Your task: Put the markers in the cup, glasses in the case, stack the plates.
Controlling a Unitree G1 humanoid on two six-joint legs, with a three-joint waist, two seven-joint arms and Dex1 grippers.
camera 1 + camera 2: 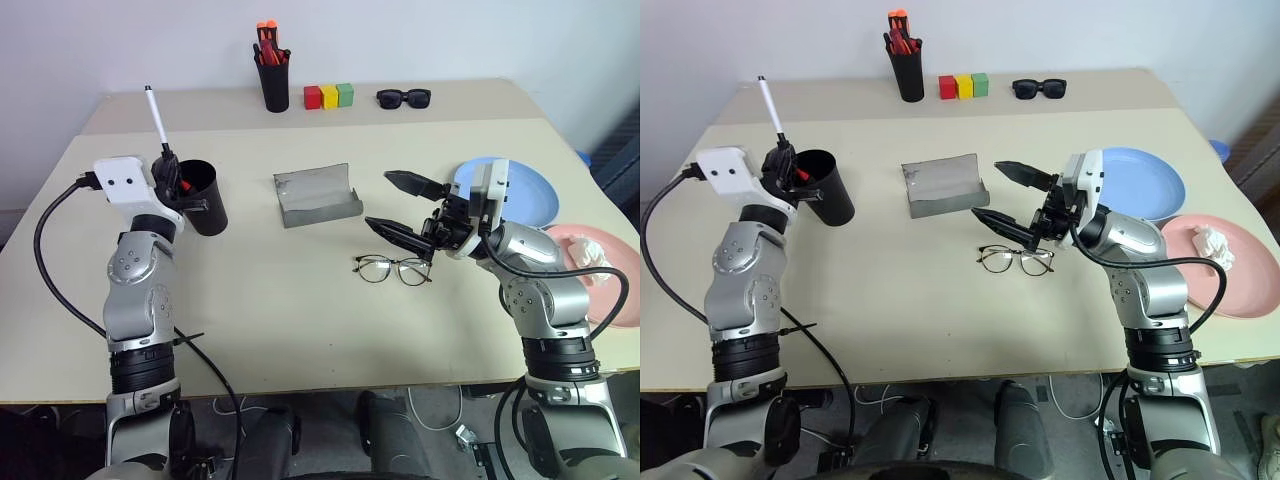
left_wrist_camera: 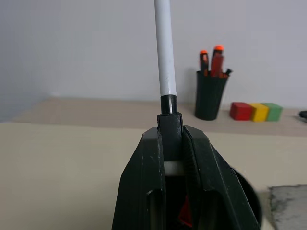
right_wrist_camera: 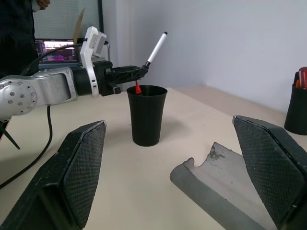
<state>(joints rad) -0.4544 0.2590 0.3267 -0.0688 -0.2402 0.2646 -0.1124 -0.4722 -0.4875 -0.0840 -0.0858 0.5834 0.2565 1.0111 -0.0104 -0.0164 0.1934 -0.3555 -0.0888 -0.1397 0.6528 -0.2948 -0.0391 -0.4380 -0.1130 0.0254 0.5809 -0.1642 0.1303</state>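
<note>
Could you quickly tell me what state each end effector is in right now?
Left end effector: closed, holding the white marker.
Right end effector: open, empty.

Two markers show: a white one (image 1: 154,112) and a red-tipped one (image 3: 138,88) in the front cup (image 1: 200,197). There are two plates, blue (image 1: 528,190) and pink (image 1: 610,290), one grey case (image 1: 318,195), one pair of glasses (image 1: 392,268) and one pair of sunglasses (image 1: 404,98). At the back stand one pen holder (image 1: 273,82) and three blocks: red (image 1: 313,97), yellow (image 1: 329,96), green (image 1: 345,95).
</note>
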